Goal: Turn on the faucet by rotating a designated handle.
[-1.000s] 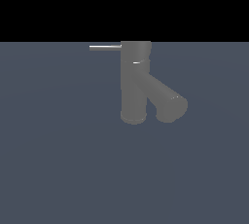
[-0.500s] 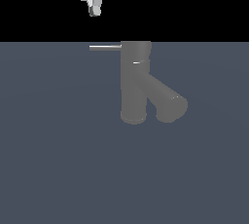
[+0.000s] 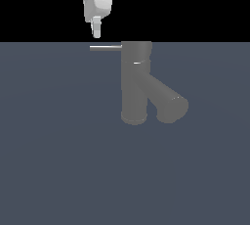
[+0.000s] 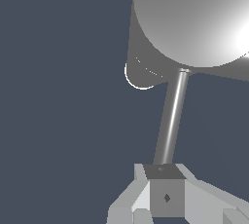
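White tool (image 3: 96, 34) poised just above the handle's free end, grey faucet beyond.

Near to far in the wrist view: tool fingertip (image 4: 164, 196) closest, then the slim pale handle (image 4: 170, 121) running away to the broad round top of the faucet (image 4: 194, 18). Impossible to tell whether released or clenched; nothing held. In the exterior view, handle (image 3: 105, 48) jutting sideways toward the exterior view's left from the top of the upright faucet (image 3: 135, 82), thick spout angling down to the right. No lettering readable anywhere. Flat slate-blue surface (image 3: 58, 160) beneath; plain black backdrop behind.
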{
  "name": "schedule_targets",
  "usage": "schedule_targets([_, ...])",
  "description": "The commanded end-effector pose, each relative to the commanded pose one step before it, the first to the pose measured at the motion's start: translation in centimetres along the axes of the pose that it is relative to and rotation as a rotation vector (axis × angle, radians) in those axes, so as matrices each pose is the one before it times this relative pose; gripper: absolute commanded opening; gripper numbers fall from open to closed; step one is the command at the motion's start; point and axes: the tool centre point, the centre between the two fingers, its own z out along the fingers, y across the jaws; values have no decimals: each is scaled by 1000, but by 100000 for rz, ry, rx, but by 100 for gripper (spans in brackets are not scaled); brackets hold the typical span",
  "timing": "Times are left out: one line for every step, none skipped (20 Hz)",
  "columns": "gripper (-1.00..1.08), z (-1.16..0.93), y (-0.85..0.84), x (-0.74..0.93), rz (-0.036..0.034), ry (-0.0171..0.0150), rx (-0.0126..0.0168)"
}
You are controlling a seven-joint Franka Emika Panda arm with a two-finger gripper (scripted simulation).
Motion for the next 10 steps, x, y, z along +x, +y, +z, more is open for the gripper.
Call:
schedule_targets([-100, 1044, -929, 146, 5194, 959, 282])
schedule_targets([-100, 365, -299, 28, 1704, 337, 77])
schedule_targets([-100, 340, -274, 20, 1575, 320, 77])
schedule_targets([-100, 315, -250, 13, 1445, 300, 77])
schedule_targets([-100, 289, -227, 7, 1315, 279, 75])
schedule_targets([-100, 262, -203, 3, 1188, 257, 72])
schedule_targets([-100, 236, -180, -1, 1060, 233, 68])
schedule_targets([-100, 208, -158, -2, 934, 208, 63])
schedule_targets([-100, 181, -136, -3, 809, 182, 57])
schedule_targets([-100, 154, -115, -5, 682, 155, 49])
